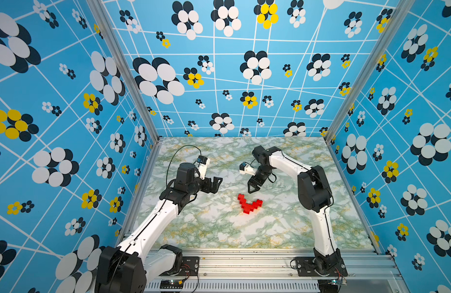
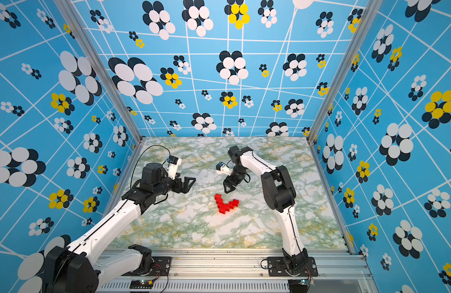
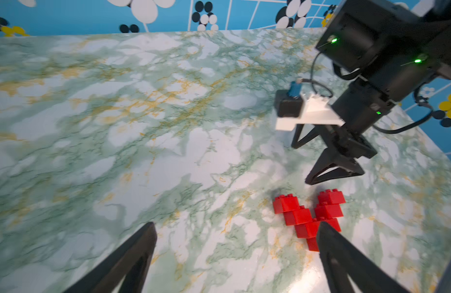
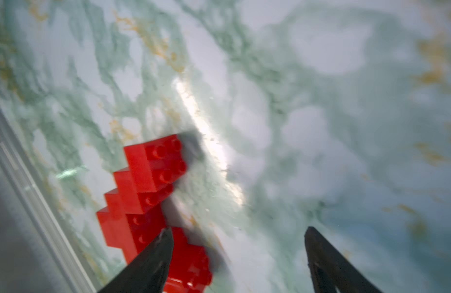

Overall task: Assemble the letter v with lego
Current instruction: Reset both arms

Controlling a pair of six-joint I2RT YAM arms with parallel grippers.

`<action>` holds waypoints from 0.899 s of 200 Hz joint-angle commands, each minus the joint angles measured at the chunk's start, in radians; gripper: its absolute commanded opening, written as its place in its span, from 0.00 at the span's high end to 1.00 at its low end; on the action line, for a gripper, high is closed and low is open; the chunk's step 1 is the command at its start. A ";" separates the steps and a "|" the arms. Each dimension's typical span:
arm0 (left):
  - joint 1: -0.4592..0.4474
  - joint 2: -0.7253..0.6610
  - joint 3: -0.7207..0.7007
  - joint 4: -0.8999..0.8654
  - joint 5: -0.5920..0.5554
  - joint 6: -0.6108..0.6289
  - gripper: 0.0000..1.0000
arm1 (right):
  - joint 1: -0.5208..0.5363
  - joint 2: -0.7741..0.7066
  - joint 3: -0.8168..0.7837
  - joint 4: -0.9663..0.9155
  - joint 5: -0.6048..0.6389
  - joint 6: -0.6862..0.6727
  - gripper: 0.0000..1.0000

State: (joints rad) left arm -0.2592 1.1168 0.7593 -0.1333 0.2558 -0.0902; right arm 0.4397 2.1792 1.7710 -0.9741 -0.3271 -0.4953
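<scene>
The right claw hangs spread wide, holding nothing — the letter v lies on the worktop just below its tips, untouched. The left claw, also spread and empty, hovers nearby.

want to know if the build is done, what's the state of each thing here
letter v: red bricks joined, lying on the table, nothing gripping it
left gripper: jaws open, empty, off to the side of the v
right gripper: jaws open, empty, close by the v, not touching
</scene>
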 commanded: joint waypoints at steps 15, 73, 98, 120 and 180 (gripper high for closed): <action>0.138 -0.011 -0.093 0.035 -0.261 0.108 0.00 | -0.120 -0.270 -0.277 0.300 0.238 0.255 0.01; 0.305 0.158 -0.256 0.463 -0.215 0.126 0.01 | -0.315 -0.496 -0.707 0.679 0.468 0.417 0.01; 0.319 0.264 -0.270 0.617 -0.183 0.104 0.01 | -0.352 -0.513 -0.844 0.903 0.522 0.428 0.01; 0.342 0.297 -0.268 0.695 -0.143 0.082 0.00 | -0.354 -0.515 -0.890 1.001 0.548 0.448 0.01; 0.330 0.383 -0.313 0.901 -0.034 0.055 0.01 | -0.359 -0.558 -0.997 1.226 0.521 0.455 0.01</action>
State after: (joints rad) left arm 0.0830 1.4418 0.4965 0.5571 0.1593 -0.0116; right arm 0.0814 1.6676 0.8154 0.1322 0.1860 -0.0616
